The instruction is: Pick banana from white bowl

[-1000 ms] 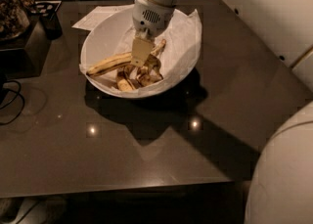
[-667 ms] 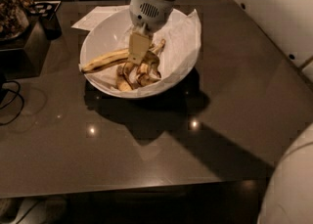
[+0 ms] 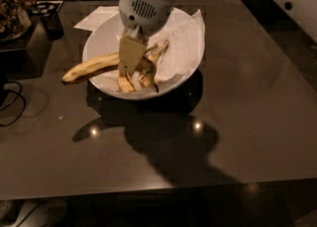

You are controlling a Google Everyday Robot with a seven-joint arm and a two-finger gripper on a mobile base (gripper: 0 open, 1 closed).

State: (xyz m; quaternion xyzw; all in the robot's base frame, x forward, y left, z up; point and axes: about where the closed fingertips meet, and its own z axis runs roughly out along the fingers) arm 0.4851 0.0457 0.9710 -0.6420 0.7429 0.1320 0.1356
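Gripper [image 3: 131,55] hangs in the upper middle of the frame, clenched on the right end of the banana [image 3: 91,67], whose left tip juts out past the rim of the white bowl [image 3: 99,37]. I judge the lift is under way, and next I need a straight rise. A flat paper sheet [image 3: 94,18] lies upper left. Shorter brown bananas [image 3: 143,75] crowd beneath my grip, and crumpled paper [image 3: 181,37] lines the right.

I am counting one gripper [image 3: 131,66] of mine, hanging over one white bowl [image 3: 99,37] and clamping one banana [image 3: 91,67], with at least three shorter, browner banana pieces [image 3: 141,76] inside, and one flat paper sheet [image 3: 96,17] on one dark table [image 3: 237,122].
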